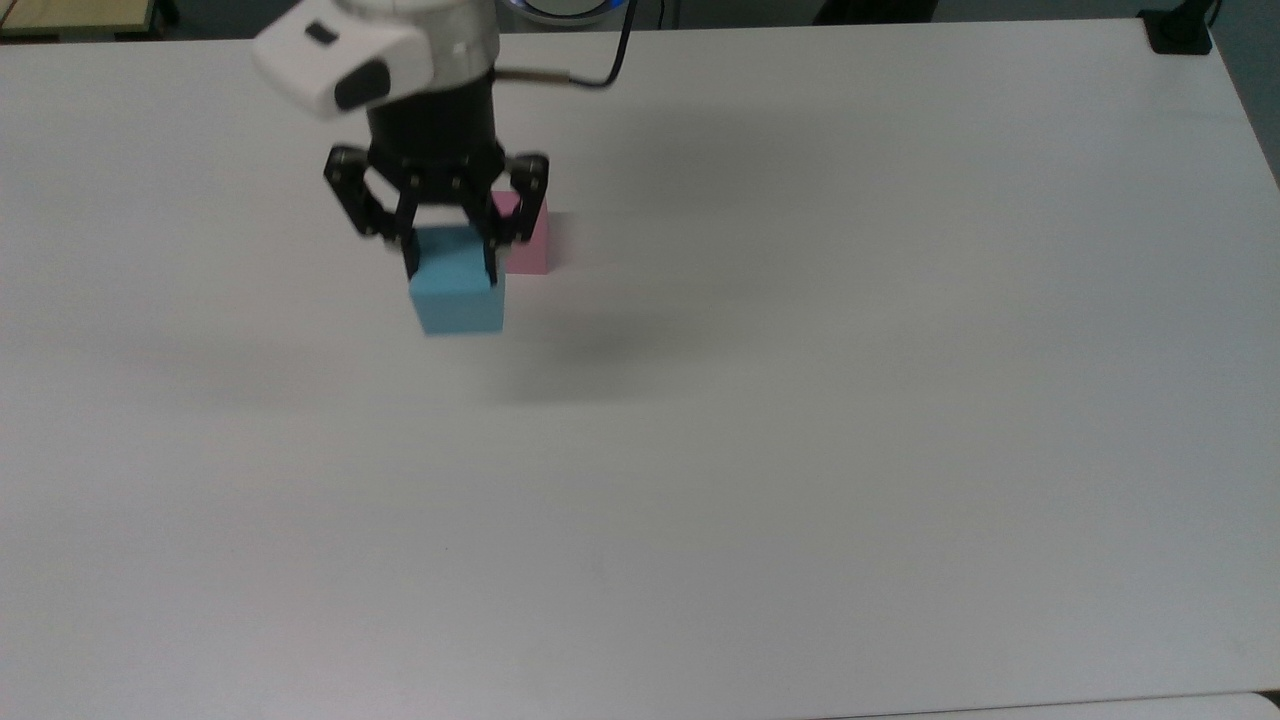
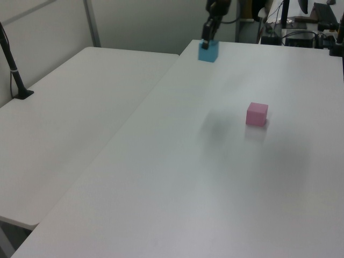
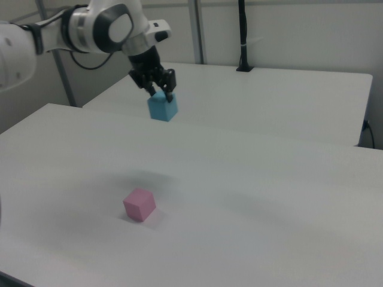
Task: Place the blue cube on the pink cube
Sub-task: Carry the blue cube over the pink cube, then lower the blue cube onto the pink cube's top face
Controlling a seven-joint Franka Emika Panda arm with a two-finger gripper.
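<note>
One blue cube (image 1: 457, 282) we are gripping in our gripper (image 1: 450, 262), hanging high above the table (image 1: 900, 400); pink cube (image 3: 139, 204) sitting at its 6 o'clock in the right view.

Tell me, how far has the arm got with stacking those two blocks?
Picking up is done: the gripper is shut on the blue cube and holds it high above the table. The carry is in hand. Left to do: bring it over the pink cube, which sits alone on the table, lower it and let go.
</note>
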